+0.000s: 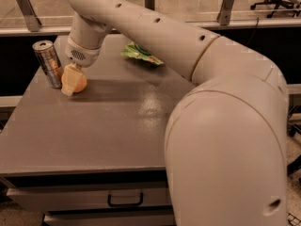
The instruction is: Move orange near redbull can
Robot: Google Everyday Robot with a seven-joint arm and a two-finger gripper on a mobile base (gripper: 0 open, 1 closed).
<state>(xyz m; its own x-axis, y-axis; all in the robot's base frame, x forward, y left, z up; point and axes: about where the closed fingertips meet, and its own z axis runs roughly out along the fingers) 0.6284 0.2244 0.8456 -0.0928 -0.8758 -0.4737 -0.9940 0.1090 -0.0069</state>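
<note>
Orange [80,84] sits on the table [117,131], just to the right of the redbull can [48,63] and close beside its base; I cannot tell if the two touch. The can stands upright near the table's back left corner. Gripper [70,82] is down at the orange, right of the can and covering the fruit's can-side half. I cannot tell whether it is clamped on the orange or slack. The arm [155,32] runs from the gripper away to the right of the can. A green snack bag [141,54] lies well right of the can, toward the back edge.
</note>
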